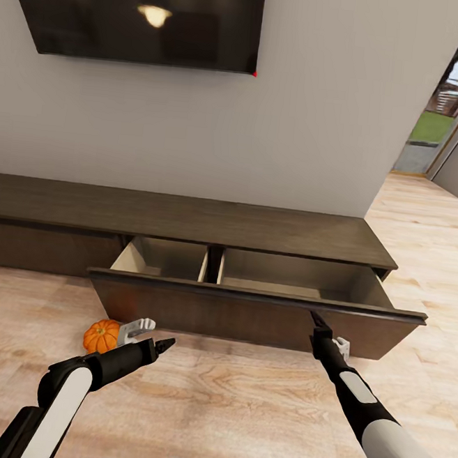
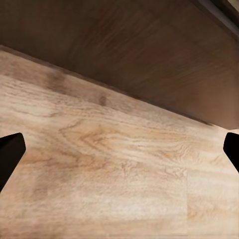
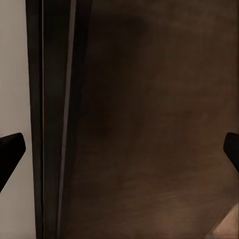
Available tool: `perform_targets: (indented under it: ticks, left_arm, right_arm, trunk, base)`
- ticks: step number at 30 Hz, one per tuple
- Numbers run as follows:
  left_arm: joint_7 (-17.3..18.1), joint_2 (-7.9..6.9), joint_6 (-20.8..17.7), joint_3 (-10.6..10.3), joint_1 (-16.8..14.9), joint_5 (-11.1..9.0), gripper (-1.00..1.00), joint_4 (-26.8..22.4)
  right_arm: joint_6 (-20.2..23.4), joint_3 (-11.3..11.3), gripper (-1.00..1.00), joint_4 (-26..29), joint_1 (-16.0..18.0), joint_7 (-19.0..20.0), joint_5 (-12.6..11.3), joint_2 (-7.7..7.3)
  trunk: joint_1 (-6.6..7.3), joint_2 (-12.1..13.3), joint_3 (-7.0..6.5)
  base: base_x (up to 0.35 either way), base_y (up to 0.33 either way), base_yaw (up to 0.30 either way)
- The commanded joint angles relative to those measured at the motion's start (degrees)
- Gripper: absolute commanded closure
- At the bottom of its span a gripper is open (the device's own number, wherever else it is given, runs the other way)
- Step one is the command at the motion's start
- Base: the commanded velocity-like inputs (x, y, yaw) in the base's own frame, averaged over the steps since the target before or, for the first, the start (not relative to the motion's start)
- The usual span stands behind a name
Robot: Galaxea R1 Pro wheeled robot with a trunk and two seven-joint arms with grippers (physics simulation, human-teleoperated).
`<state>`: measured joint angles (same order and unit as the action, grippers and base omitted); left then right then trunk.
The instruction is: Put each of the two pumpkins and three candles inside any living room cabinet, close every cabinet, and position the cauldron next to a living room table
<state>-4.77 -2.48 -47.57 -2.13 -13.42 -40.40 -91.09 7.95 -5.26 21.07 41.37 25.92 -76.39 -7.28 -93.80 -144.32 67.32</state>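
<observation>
One orange ribbed pumpkin (image 1: pixel 101 336) lies on the wood floor just in front of the left corner of the pulled-out drawer of the dark-brown cabinet (image 1: pixel 188 219). The drawer (image 1: pixel 249 315) shows two light tan compartments with nothing in them. My left gripper (image 1: pixel 164 345) hovers low over the floor, a little right of the pumpkin, open and empty (image 2: pixel 119 154). My right gripper (image 1: pixel 317 321) is up against the drawer front near its top edge, open, with the dark wood right before it (image 3: pixel 119 154). Candles, cauldron and table are out of view.
A black TV (image 1: pixel 144 14) hangs on the grey wall above the cabinet. Light wood floor (image 1: pixel 227 397) stretches in front of me and off to the right, where a doorway (image 1: pixel 441 130) opens to the outside. The drawer front juts out over the floor.
</observation>
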Motion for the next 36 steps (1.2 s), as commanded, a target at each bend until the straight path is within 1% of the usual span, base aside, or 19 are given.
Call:
perform_targets:
  ticks: [1,2,4,6,8,9,11,12,14,15,17,20,21,24,28,30,33,35,36]
  left_arm:
    - [-0.5,-0.05,-0.2,-0.1,0.0,-0.5,-1.0,-0.1]
    - [-0.5,-0.05,-0.2,-0.1,0.0,-0.5,-1.0,-0.1]
    - [-0.5,-0.06,-0.2,-0.1,0.0,-0.4,-1.0,-0.1]
    - [-0.7,-0.07,-0.1,0.0,0.0,-0.2,-1.0,-0.1]
    - [-0.8,-0.07,-0.1,0.2,0.0,-0.1,-1.0,0.1]
    - [-0.9,-0.07,0.0,0.9,0.0,-0.1,-1.0,0.2]
    - [-0.9,-0.07,-0.1,2.4,0.0,0.1,-1.0,0.4]
    - [-0.9,-0.07,0.0,2.7,0.0,0.2,-1.0,0.4]
    - [-0.9,-0.07,0.0,3.5,0.0,0.3,-1.0,0.4]
    - [-1.0,-0.07,0.1,3.7,0.0,0.3,-1.0,0.5]
    - [-1.0,-0.07,0.3,3.9,0.0,0.4,-1.0,0.5]
    - [-1.1,-0.07,0.4,4.0,0.0,1.1,-1.0,0.5]
    - [-1.1,-0.07,0.4,4.0,0.0,1.3,-1.0,0.5]
    - [-1.2,-0.07,0.5,4.1,0.0,2.9,-1.0,0.5]
    - [-1.3,-0.05,0.5,4.1,0.0,7.5,-1.0,0.5]
    - [-1.6,-0.06,0.6,5.1,0.0,10.1,-1.0,0.8]
    - [-3.2,-0.07,0.7,6.7,0.0,12.4,-1.0,2.0]
    - [-4.1,-0.02,0.8,7.3,0.1,13.3,-1.0,2.5]
    - [-4.4,-0.01,0.9,7.6,0.5,13.7,-1.0,2.6]
  right_arm:
    - [0.5,-0.3,-1.0,-0.1,0.0,0.2,-0.5,0.12]
    - [0.5,-0.3,-1.0,-0.1,0.0,0.2,-0.5,0.18]
    - [0.2,0.1,-1.0,-0.1,0.0,0.2,0.0,1.57]
    - [-0.4,0.8,-1.0,-0.2,0.0,0.1,1.2,2.76]
    - [-2.4,1.4,-1.0,-0.4,0.0,0.1,3.1,3.97]
    - [-5.4,1.8,-1.0,-1.5,0.0,0.1,5.7,5.3]
    - [-10.1,2.1,-1.0,-3.6,0.0,0.2,10.1,6.96]
    - [-11.4,2.1,-1.0,-4.2,0.0,0.2,11.3,7.41]
    - [-15.3,2.2,-1.0,-6.3,0.0,0.3,15.0,9.02]
    - [-16.8,2.2,-1.0,-7.7,0.0,0.5,16.1,9.73]
    - [-18.8,2.2,-1.0,-10.0,0.0,0.8,17.3,10.41]
    - [-23.7,2.3,-1.0,-13.5,-0.2,1.7,18.9,11.13]
    - [-24.4,2.3,-1.0,-13.7,-0.3,1.9,19.1,11.2]
    - [-28.4,2.4,-1.0,-14.3,-1.6,2.8,20.8,12.28]
    - [-39.6,2.4,-1.0,-14.7,-3.6,2.7,27.1,14.18]
    - [-45.5,2.5,-1.0,-15.0,-4.0,0.4,30.2,15.36]
    - [-47.6,2.8,-1.0,-15.1,-4.1,-3.2,32.5,15.9]
    - [-48.2,3.0,-1.0,-15.2,-4.2,-5.6,34.8,16.26]
    - [-48.5,3.1,-1.0,-15.2,-4.2,-7.4,36.9,16.62]
  trunk:
    - [0.01,0.0,0.05]
    - [0.01,0.0,0.05]
    - [0.01,0.0,0.05]
    - [0.01,0.0,0.05]
    - [0.06,0.0,-0.4]
    - [0.09,0.0,-0.62]
    - [0.14,0.0,-1.06]
    - [0.17,0.1,-1.28]
    - [0.22,0.1,-1.73]
    - [0.24,0.1,-1.95]
    - [0.3,0.1,-2.39]
    - [0.37,0.2,-3.06]
    - [0.4,0.2,-3.28]
    - [0.48,0.2,-3.94]
    - [0.58,0.3,-4.83]
    - [0.63,0.3,-5.27]
    - [0.71,0.3,-5.94]
    - [0.76,0.4,-6.38]
    - [0.79,0.4,-6.6]
  base:
    - [-0.007,0.0,0.0]
    - [-0.006,0.0,0.0]
    - [-0.002,0.0,0.0]
    - [0.0,0.0,0.0]
    - [0.0,0.0,0.0]
    - [0.0,0.0,0.0]
    - [0.0,0.0,0.0]
    - [0.0,0.0,0.0]
    - [0.0,0.0,0.0]
    - [0.0,0.0,0.0]
    - [0.0,0.0,0.0]
    - [0.0,0.0,0.0]
    - [0.0,0.0,0.0]
    - [0.0,0.0,0.0]
    - [0.0,0.0,0.0]
    - [0.0,0.0,0.0]
    - [0.0,0.0,0.0]
    - [0.0,0.0,0.0]
    - [0.0,0.0,0.0]
